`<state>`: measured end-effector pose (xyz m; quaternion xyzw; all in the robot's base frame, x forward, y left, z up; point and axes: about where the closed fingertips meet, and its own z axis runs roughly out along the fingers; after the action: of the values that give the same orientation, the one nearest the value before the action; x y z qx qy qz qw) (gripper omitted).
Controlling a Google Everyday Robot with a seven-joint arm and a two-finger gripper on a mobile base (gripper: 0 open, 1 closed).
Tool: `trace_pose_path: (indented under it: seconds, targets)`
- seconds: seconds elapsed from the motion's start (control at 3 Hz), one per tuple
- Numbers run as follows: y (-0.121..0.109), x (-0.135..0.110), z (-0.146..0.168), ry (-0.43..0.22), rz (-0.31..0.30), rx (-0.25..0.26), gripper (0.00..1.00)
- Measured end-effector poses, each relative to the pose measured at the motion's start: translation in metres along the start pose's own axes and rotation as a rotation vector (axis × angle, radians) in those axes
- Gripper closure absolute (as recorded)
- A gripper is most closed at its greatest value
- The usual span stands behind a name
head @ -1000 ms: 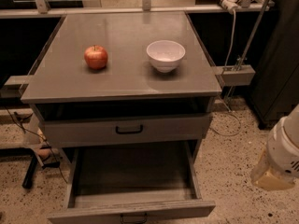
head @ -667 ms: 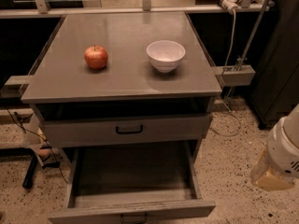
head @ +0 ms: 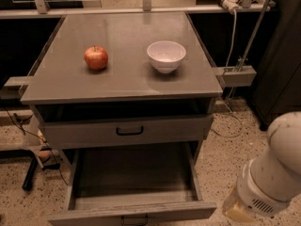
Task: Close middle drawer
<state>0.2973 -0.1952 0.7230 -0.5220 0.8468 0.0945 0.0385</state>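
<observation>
The middle drawer (head: 89, 214) is pulled far out at the bottom of the grey cabinet. Its box is open and empty, and its thin dull handle (head: 135, 219) sits at the centre of the front panel, at the picture's lower edge. The gripper is in view. Its white body with yellowish fingers (head: 235, 210) shows at the lower right, to the right of the drawer's front corner and apart from it.
Above it, a drawer (head: 70, 134) with a bold black handle (head: 130, 131) stands slightly out. On the cabinet top (head: 127, 81) are a red apple (head: 96, 58) and a white bowl (head: 166, 55). Cables and a rail stand behind; speckled floor on both sides.
</observation>
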Motion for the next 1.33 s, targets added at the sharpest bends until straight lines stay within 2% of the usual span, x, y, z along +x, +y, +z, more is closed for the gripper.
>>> trace_pose_path:
  seconds: [0.33,0.67,1.0,1.33]
  targets:
    - [-0.001,-0.011,0.053,-0.044,0.049,-0.028,1.0]
    - [-0.001,-0.011,0.053,-0.044,0.049,-0.028,1.0]
    - [0.012,-0.011,0.092,-0.063,0.088,-0.087,1.0]
    - [0.025,-0.014,0.154,-0.092,0.157,-0.138,1.0]
